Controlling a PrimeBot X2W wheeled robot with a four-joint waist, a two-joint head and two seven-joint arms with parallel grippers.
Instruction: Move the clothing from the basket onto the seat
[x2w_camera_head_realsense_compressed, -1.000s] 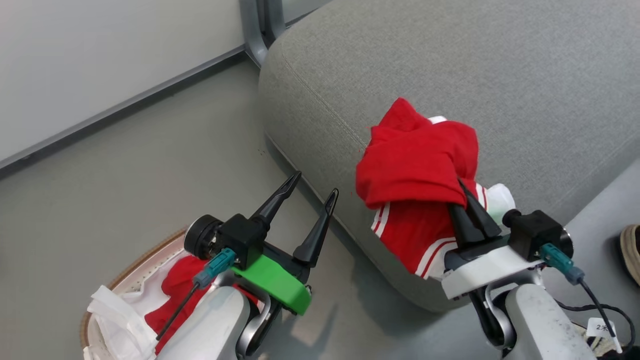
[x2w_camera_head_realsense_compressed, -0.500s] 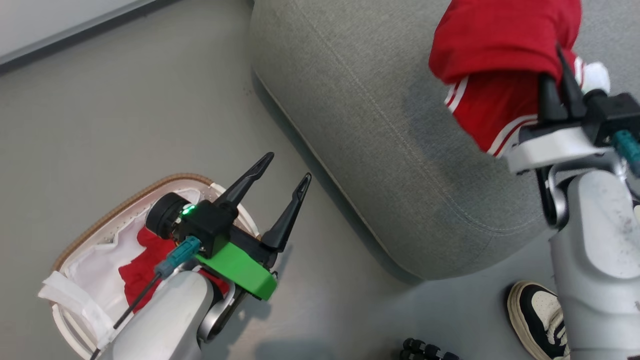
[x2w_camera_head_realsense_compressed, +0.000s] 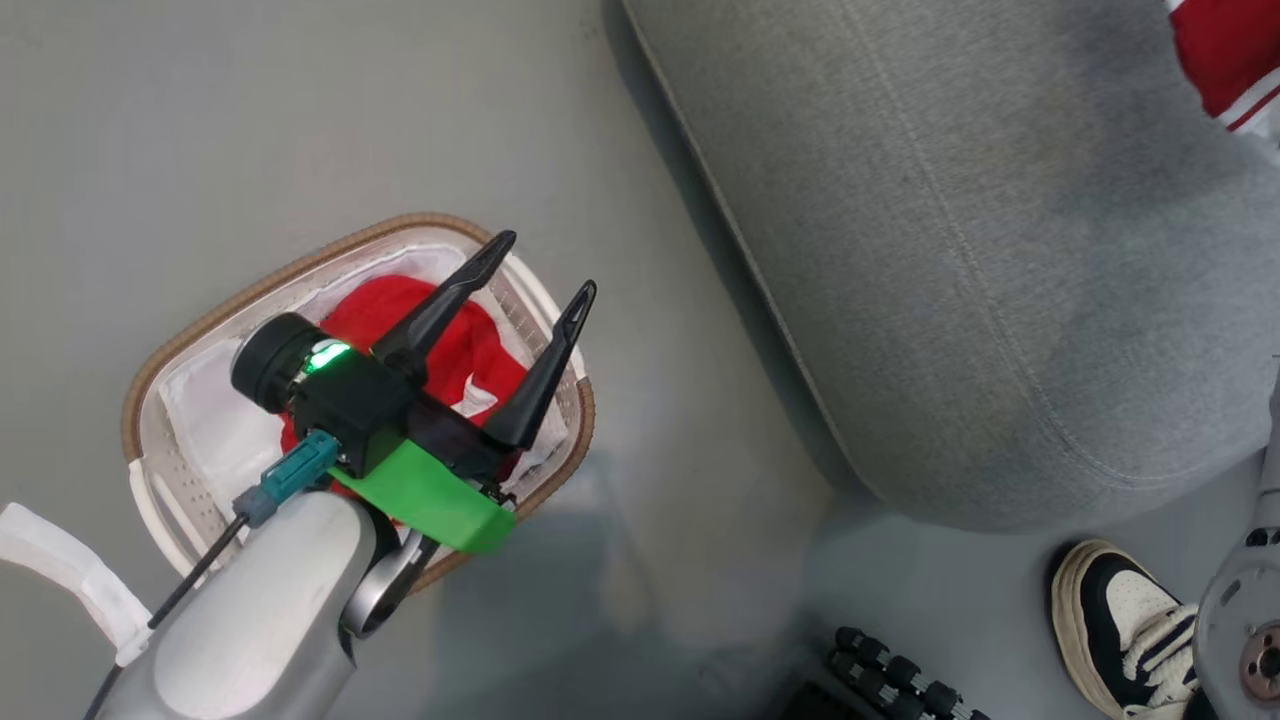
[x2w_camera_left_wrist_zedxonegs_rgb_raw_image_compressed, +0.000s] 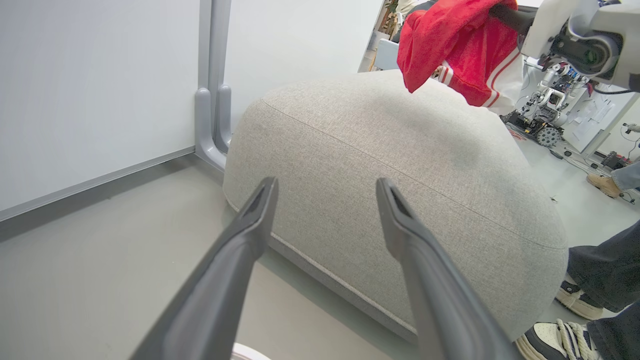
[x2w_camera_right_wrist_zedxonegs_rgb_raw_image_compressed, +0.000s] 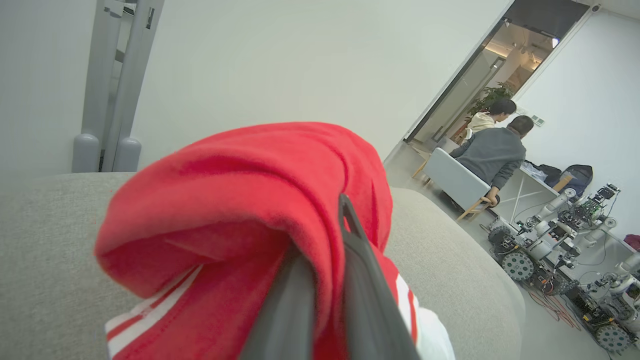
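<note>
The white basket (x2w_camera_head_realsense_compressed: 200, 325) with a brown rim stands on the floor, holding a red garment (x2w_camera_head_realsense_compressed: 470, 360) on a white liner (x2w_camera_head_realsense_compressed: 215, 430). In the head view my left gripper (x2w_camera_head_realsense_compressed: 550, 262) is over the basket, open and with nothing between its fingers; in its wrist view my left gripper (x2w_camera_left_wrist_zedxonegs_rgb_raw_image_compressed: 326, 182) points at the grey seat (x2w_camera_left_wrist_zedxonegs_rgb_raw_image_compressed: 400, 190). My right gripper (x2w_camera_right_wrist_zedxonegs_rgb_raw_image_compressed: 340, 205) is shut on another red garment with white stripes (x2w_camera_right_wrist_zedxonegs_rgb_raw_image_compressed: 240, 210), held above the seat (x2w_camera_right_wrist_zedxonegs_rgb_raw_image_compressed: 45, 260). That garment (x2w_camera_left_wrist_zedxonegs_rgb_raw_image_compressed: 460, 50) hangs over the seat's far side and shows as a red corner (x2w_camera_head_realsense_compressed: 1225, 60).
A person's shoe (x2w_camera_head_realsense_compressed: 1110, 620) and dark trouser legs (x2w_camera_left_wrist_zedxonegs_rgb_raw_image_compressed: 605, 270) are close to the seat's front corner. A grey post (x2w_camera_left_wrist_zedxonegs_rgb_raw_image_compressed: 212, 115) meets the wall behind the seat. Two people (x2w_camera_right_wrist_zedxonegs_rgb_raw_image_compressed: 492, 150) sit far off, near other robots (x2w_camera_right_wrist_zedxonegs_rgb_raw_image_compressed: 550, 240).
The head camera has swung down and left: the whole basket has come into view and the held garment has slid to the top right corner. My left gripper stays open, now seen over the basket.
</note>
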